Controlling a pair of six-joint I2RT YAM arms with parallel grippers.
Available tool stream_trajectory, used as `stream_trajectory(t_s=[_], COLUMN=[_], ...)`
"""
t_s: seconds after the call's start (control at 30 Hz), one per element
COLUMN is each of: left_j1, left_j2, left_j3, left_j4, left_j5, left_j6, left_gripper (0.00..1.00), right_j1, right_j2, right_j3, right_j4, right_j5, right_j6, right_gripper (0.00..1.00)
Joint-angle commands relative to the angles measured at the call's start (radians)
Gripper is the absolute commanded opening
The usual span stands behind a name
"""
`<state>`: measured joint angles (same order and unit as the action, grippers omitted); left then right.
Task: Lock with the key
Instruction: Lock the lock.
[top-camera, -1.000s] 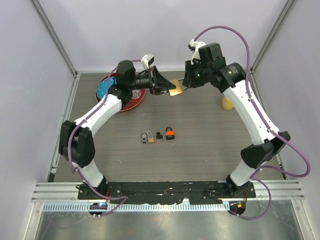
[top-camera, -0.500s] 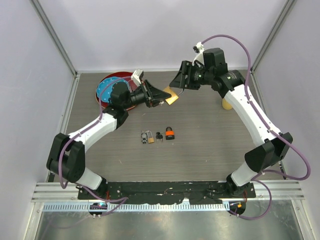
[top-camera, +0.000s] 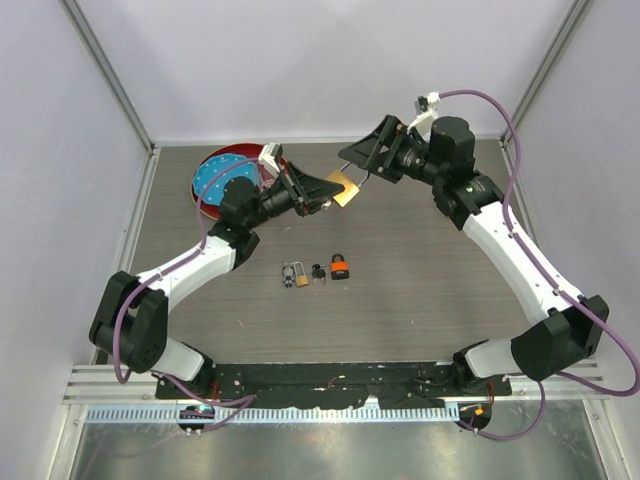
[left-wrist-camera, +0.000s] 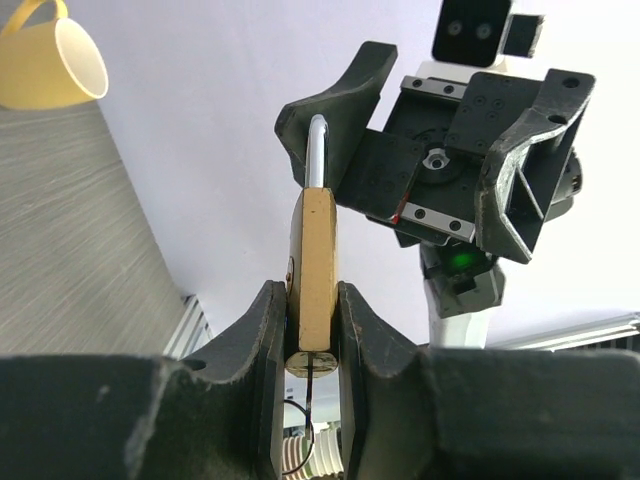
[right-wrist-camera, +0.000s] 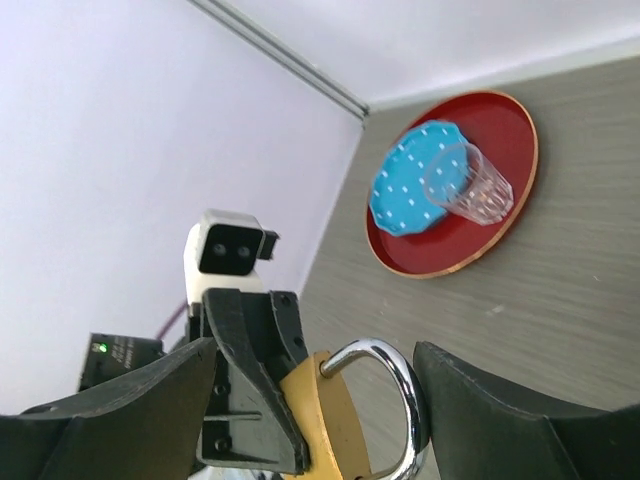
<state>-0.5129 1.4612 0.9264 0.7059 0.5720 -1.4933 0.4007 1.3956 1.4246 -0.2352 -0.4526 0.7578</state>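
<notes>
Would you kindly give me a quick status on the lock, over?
Left gripper shut on padlock, held aloft. Right gripper open, fingers either side of shackle. Nothing in the way.

brass padlock (left-wrist-camera: 318, 280) | midair | silver shackle (left-wrist-camera: 317, 150) | key (left-wrist-camera: 311, 392) in base

You are getting bright, even light from overhead, and the arms (top-camera: 200, 255) are casting only faint, soft shadows on the desk (top-camera: 420, 290). In the right wrist view the right pincer's fingers (right-wrist-camera: 110, 425) are sitting dark and out of focus, while the shackle (right-wrist-camera: 408, 400) of the padlock (right-wrist-camera: 335, 435) is throwing back a sharp white glint.
</notes>
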Motion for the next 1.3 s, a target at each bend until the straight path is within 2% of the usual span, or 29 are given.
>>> stream_trajectory(t_s=[0.0, 0.1, 0.23, 0.4, 0.47, 0.57, 0.6, 0.7, 0.8, 0.9, 0.93, 1.03, 1.2, 1.27], left_j1=[-0.003, -0.004, -0.003, -0.004, -0.006, -0.006, -0.004, -0.004, -0.003, 0.004, 0.005, 0.016, 0.025, 0.039], left_j2=[-0.027, -0.015, -0.002, 0.024, 0.031, 0.050, 0.053, 0.054, 0.059, 0.057, 0.042, -0.002, -0.094, -0.134], left_j3=[0.028, 0.043, 0.057, 0.080, 0.081, 0.100, 0.103, 0.107, 0.111, 0.108, 0.104, 0.103, 0.150, 0.149], left_j4=[0.190, 0.214, 0.224, 0.239, 0.245, 0.253, 0.254, 0.262, 0.245, 0.202, 0.185, 0.087, -0.254, -0.310], left_j5=[-0.063, -0.049, -0.049, -0.034, -0.032, -0.021, -0.018, -0.003, 0.015, 0.058, 0.071, 0.116, 0.154, 0.167], left_j6=[-0.038, -0.041, -0.045, -0.058, -0.059, -0.067, -0.070, -0.065, -0.056, -0.025, -0.013, 0.050, 0.255, 0.286], left_gripper=[0.00, 0.00, 0.00, 0.00, 0.00, 0.00, 0.00, 0.00, 0.00, 0.19, 0.30, 0.43, 0.54, 0.56], right_j1=[0.012, 0.013, 0.013, 0.013, 0.015, 0.015, 0.013, 0.013, 0.015, 0.012, 0.012, 0.010, 0.001, -0.005], right_j2=[-0.063, -0.055, -0.037, -0.012, 0.003, 0.013, 0.013, 0.016, 0.020, 0.032, 0.043, 0.059, 0.097, 0.106], right_j3=[-0.047, -0.065, -0.093, -0.095, -0.084, -0.079, -0.079, -0.067, -0.033, 0.008, 0.022, 0.069, 0.140, 0.164], right_j4=[0.264, 0.322, 0.428, 0.488, 0.497, 0.505, 0.507, 0.490, 0.450, 0.415, 0.407, 0.390, 0.353, 0.347], right_j5=[-0.078, -0.098, -0.132, -0.156, -0.164, -0.163, -0.161, -0.155, -0.163, -0.187, -0.201, -0.251, -0.336, -0.360], right_j6=[0.156, 0.195, 0.267, 0.301, 0.302, 0.310, 0.313, 0.301, 0.259, 0.226, 0.219, 0.209, 0.201, 0.201], right_gripper=[0.85, 0.81, 0.60, 0.49, 0.47, 0.31, 0.19, 0.02, 0.02, 0.02, 0.02, 0.02, 0.02, 0.02])
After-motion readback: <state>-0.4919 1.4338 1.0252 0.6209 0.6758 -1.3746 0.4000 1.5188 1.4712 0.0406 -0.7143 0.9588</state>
